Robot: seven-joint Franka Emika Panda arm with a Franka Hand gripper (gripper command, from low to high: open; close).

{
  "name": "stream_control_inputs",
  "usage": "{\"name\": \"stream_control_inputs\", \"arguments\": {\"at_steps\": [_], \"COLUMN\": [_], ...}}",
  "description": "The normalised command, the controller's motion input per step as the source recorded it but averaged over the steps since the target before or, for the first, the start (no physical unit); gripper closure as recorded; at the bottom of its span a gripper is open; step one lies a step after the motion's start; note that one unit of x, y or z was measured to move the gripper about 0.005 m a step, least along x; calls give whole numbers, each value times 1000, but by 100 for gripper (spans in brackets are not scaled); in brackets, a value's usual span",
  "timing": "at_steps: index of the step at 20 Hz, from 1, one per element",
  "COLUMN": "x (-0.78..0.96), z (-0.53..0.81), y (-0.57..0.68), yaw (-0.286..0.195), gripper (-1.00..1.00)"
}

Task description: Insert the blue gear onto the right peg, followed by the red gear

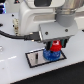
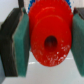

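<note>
Right now, closest to the wrist camera, the tool [image 2: 48,42] is clamped on the red gear [image 2: 50,37], which fills the view between the two teal pads [image 2: 21,40]; its centre hole faces the lens, dark and round. Because the gear blocks nearly everything beyond it, the wrist view gives no sight of the peg, so any small offset between hole and pin goes unseen from there.

Further out, the exterior view shows the red gear [image 1: 55,47] hanging in the tool [image 1: 55,46] just above the blue gear [image 1: 52,54], which lies flat on the grey plate [image 1: 34,58] toward the exterior view's right. The right peg is hidden under the gears; I cannot tell how far it stands proud of the blue disc. The other pin shows as a dark upright post on the left part of the plate.

My judgement: the main risk is the red gear's hole landing beside the pin tip, so the gear jams or tilts and rides on the blue teeth. A slight tilt in the grip could cause the same, and pressing down hard might shove the plate across the white table [image 1: 12,70]. Letting go too early would leave the gear cocked on the pin
</note>
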Motion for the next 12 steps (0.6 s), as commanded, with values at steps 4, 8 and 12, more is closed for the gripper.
{"name": "stream_control_inputs", "arguments": {"at_steps": [4,8,12], "x": [129,234,286], "z": [-85,-8,-39], "y": [-63,-98,-94], "yaw": [0,0,0], "gripper": [100,100,100]}}
